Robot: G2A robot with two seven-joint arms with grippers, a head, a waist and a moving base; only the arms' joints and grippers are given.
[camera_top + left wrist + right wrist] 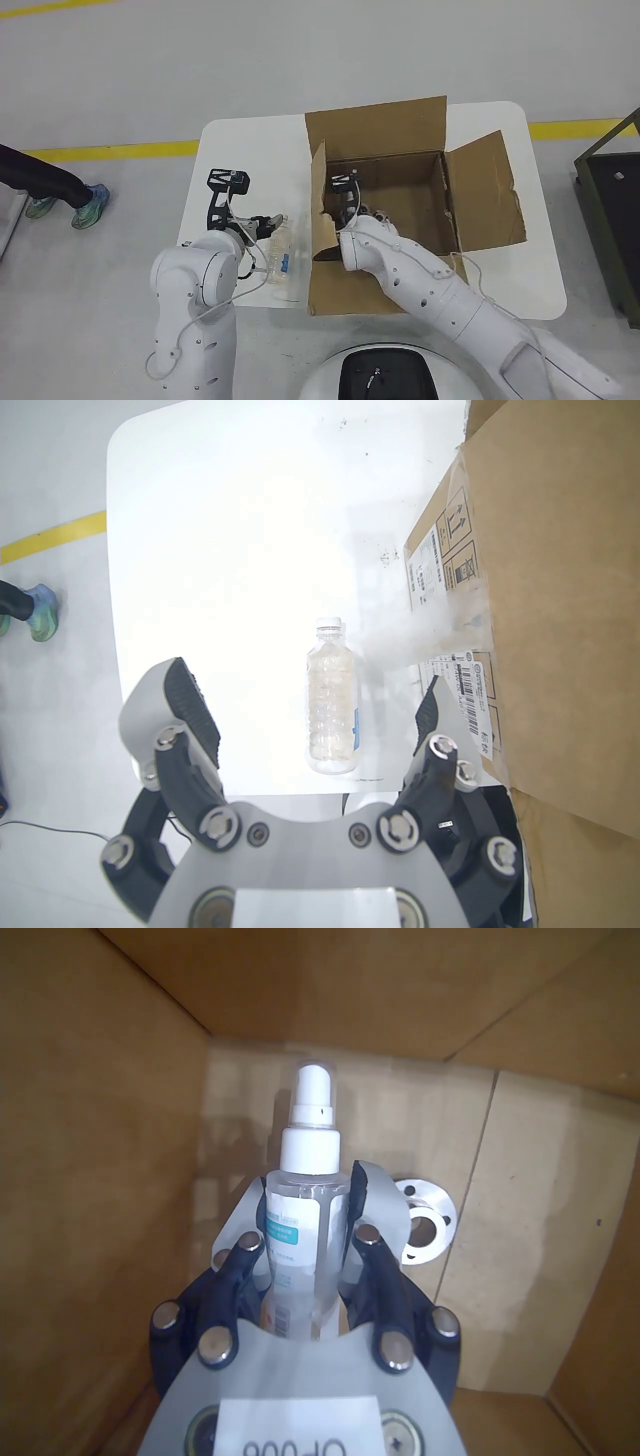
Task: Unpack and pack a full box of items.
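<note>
White table [260, 150] carries the open box [375, 130]; inside, the right gripper [310, 1180] is clamped on a spray bottle [310, 1148]. Left gripper [307, 677] — jaws wide apart — hangs over a water bottle [332, 710] lying left of the box

I work at a white surface [250, 140] with rounded corners, standing on a pale grey floor [150, 60]. 2 yellow lines run across the floor past it; a dark metal frame [612, 200] stands to my right.
</note>
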